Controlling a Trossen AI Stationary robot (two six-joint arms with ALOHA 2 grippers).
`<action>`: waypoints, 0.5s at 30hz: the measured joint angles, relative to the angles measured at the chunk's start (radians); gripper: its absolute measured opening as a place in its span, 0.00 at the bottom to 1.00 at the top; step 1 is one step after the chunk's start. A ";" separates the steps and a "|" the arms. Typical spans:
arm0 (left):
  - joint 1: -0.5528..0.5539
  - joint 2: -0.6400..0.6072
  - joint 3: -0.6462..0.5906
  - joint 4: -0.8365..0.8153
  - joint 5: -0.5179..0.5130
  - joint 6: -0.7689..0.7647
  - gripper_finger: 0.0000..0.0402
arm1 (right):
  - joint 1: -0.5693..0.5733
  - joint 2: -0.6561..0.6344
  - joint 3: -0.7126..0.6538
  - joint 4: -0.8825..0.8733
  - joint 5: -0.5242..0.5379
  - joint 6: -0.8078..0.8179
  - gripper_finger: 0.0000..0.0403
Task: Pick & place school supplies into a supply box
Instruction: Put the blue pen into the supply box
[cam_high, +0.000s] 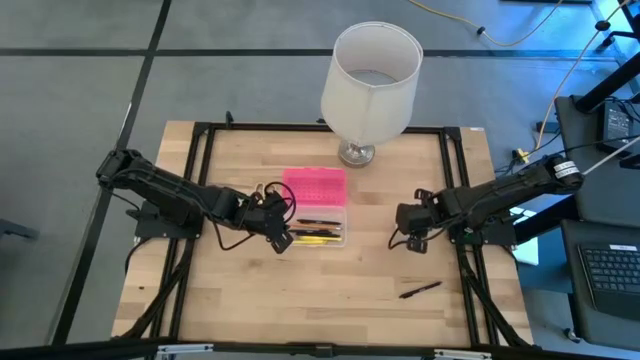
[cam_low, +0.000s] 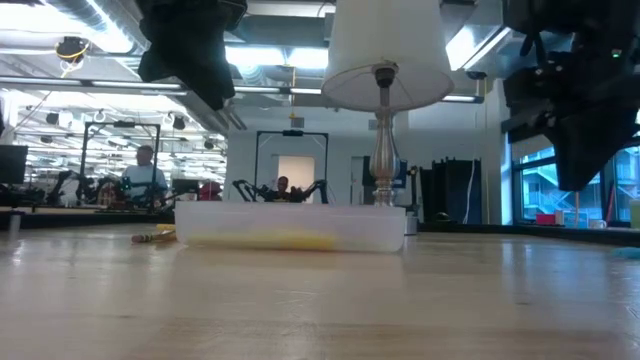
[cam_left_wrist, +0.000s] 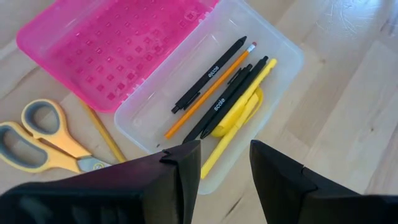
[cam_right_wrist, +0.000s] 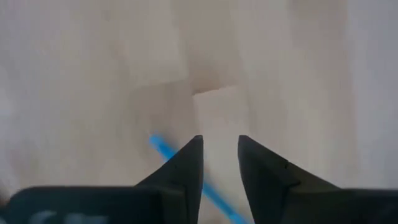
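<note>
The supply box lies open at the table's middle, its pink lid (cam_high: 315, 185) folded back flat behind the clear tray (cam_high: 343, 232). In the left wrist view the tray (cam_left_wrist: 283, 59) holds black pens (cam_left_wrist: 211, 74), an orange pencil (cam_left_wrist: 208, 93) and yellow pieces (cam_left_wrist: 239, 115). Yellow-handled scissors (cam_left_wrist: 43, 140) and a pencil (cam_left_wrist: 102, 134) lie on the table beside the lid. My left gripper (cam_high: 283, 238) (cam_left_wrist: 225, 165) hangs open over the tray's near left corner. My right gripper (cam_high: 408, 238) (cam_right_wrist: 221, 162) is open above bare table right of the box, over a thin blue stick (cam_right_wrist: 165, 149).
A white-shaded lamp (cam_high: 370, 75) stands at the far edge behind the box. A black pen (cam_high: 420, 290) lies near the near right edge. Black frame rails run along the table's sides. Bare wood lies in front of the box.
</note>
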 joint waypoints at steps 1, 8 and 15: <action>0.000 0.000 0.000 0.000 0.000 0.000 0.32 | 0.000 0.000 0.000 0.000 -0.029 -0.021 0.26; 0.000 0.000 0.000 0.000 0.000 0.000 0.32 | 0.001 0.000 0.000 0.002 -0.087 -0.148 0.42; 0.000 0.000 0.000 0.000 0.008 0.000 0.32 | 0.006 0.000 0.000 0.015 -0.123 -0.222 0.57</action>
